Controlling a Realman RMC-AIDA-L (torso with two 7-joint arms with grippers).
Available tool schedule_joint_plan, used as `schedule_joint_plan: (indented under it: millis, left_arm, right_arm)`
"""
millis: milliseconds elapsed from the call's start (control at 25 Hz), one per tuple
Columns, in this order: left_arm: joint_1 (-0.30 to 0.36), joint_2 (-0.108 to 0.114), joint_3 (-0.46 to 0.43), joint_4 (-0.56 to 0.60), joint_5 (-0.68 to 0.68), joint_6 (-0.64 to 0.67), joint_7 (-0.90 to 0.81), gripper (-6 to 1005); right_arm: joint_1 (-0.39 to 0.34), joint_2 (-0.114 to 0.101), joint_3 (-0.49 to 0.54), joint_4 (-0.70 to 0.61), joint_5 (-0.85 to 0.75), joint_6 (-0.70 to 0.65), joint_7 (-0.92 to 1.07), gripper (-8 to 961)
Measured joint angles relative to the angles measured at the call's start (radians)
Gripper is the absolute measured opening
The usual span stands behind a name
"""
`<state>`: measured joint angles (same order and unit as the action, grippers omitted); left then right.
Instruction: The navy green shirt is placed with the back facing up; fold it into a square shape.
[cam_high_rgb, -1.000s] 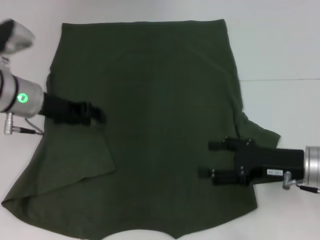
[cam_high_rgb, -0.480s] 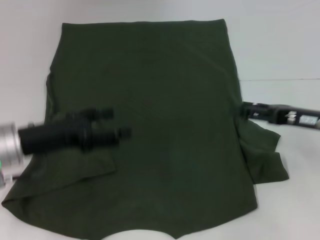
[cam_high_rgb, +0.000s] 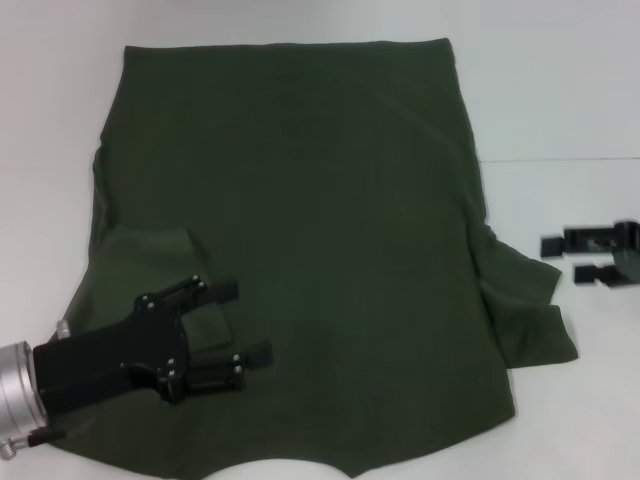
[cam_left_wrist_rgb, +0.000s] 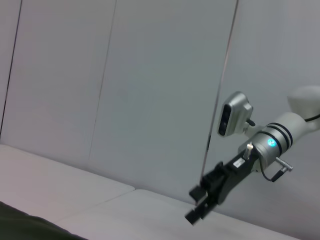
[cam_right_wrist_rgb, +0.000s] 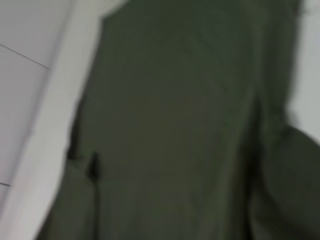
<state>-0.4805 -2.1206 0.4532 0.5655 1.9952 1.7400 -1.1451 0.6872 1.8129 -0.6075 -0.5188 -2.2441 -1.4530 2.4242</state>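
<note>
Resting our open left gripper (cam_high_rgb: 235, 325) over the navy green shirt (cam_high_rgb: 330, 200), we hold our open right gripper (cam_high_rgb: 570, 258) above the white table (cam_high_rgb: 570, 90).

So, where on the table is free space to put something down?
Bare table lies beyond the navy green shirt on the right, above the open right gripper, and near its far-left corner. The near-left part is crowded: the open left gripper hangs over the shirt.
</note>
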Motion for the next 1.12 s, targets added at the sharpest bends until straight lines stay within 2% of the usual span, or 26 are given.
schedule_joint_plan:
  millis: [200, 400, 1120]
  left_arm:
    - [0.009, -0.001, -0.001, 0.0, 0.003, -0.003, 0.006, 962]
    - [0.013, -0.003, -0.001, -0.001, 0.003, -0.007, 0.008, 956]
    - [0.019, -0.004, -0.002, -0.001, 0.047, -0.043, 0.016, 910]
  right_arm:
    - [0.007, -0.001, 0.0, -0.02, -0.122, 0.005, 0.048, 929]
    - [0.016, 0.007, -0.007, -0.012, -0.17, 0.033, 0.042, 929]
    - [0.056, 0.063, -0.05, 0.065, -0.174, 0.166, -0.007, 929]
